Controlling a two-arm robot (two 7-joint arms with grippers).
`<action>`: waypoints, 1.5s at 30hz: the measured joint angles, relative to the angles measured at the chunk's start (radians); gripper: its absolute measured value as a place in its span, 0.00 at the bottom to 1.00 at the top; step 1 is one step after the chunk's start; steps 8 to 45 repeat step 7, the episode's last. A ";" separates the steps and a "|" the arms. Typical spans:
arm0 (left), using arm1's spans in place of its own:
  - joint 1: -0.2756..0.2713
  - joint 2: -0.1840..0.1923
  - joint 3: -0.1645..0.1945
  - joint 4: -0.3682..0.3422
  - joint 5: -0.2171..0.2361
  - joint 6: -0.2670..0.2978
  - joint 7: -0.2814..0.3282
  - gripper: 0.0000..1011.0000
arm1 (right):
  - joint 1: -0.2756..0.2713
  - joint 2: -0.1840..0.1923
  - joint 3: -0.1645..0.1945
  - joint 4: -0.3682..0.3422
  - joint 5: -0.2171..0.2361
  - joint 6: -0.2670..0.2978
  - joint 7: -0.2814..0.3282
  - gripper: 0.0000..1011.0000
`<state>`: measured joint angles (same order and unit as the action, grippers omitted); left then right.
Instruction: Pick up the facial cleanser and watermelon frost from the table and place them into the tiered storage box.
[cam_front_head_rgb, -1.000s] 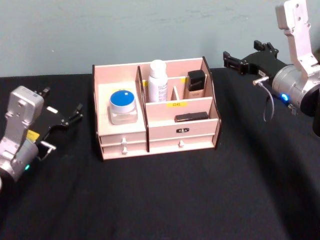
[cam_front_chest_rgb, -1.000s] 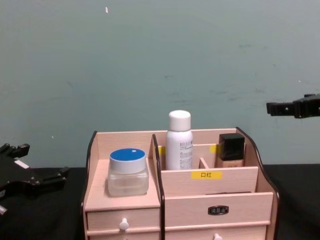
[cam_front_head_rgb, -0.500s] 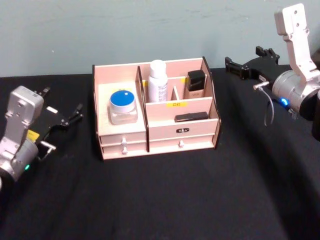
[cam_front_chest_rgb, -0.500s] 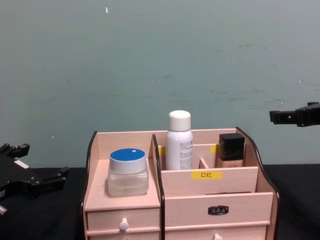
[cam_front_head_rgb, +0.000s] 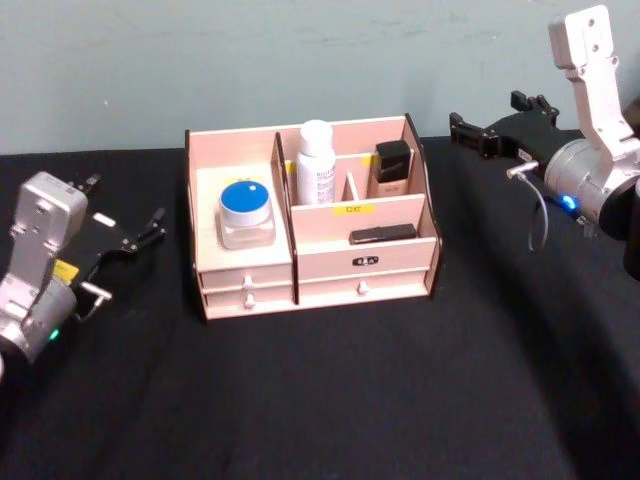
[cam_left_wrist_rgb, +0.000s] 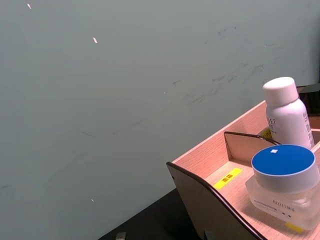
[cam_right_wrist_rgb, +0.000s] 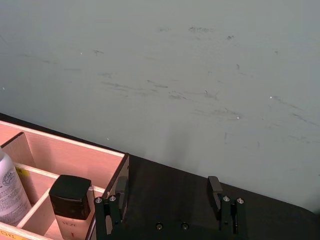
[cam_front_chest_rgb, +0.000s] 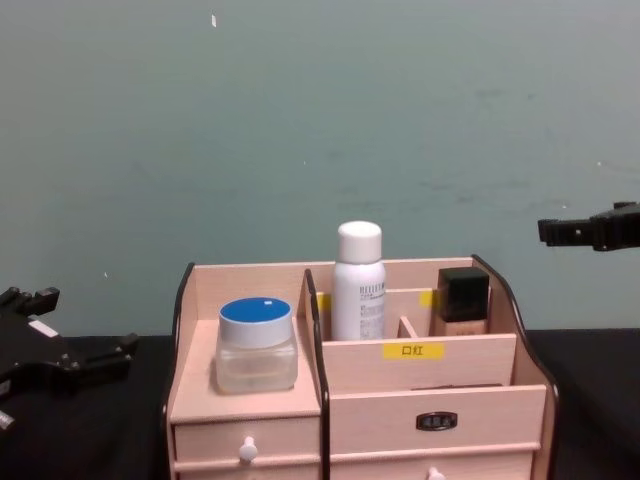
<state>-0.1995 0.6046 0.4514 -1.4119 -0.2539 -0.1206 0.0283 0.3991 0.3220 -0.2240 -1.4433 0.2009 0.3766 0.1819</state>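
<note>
My right tool (cam_front_head_rgb: 480, 135) hangs spread and empty in the air, just right of the tiered storage box (cam_front_head_rgb: 310, 222) on the desk (cam_front_head_rgb: 330, 400), while my left tool (cam_front_head_rgb: 140, 235), also spread, rests well left of it.

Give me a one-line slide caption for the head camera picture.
Tiered storage box holding a blue-lidded jar and white bottle, with the open left hand and open right hand flanking it.
</note>
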 joint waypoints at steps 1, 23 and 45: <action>0.000 0.000 0.000 0.000 0.000 0.000 0.000 1.00 | 0.000 0.000 0.000 0.000 0.000 0.000 0.000 0.99; 0.000 0.000 0.000 0.000 0.000 0.000 0.000 1.00 | 0.001 0.001 -0.001 -0.001 0.001 0.000 0.001 0.99; 0.000 0.000 0.000 0.000 0.000 0.000 0.000 1.00 | 0.001 0.001 -0.001 -0.001 0.001 0.000 0.001 0.99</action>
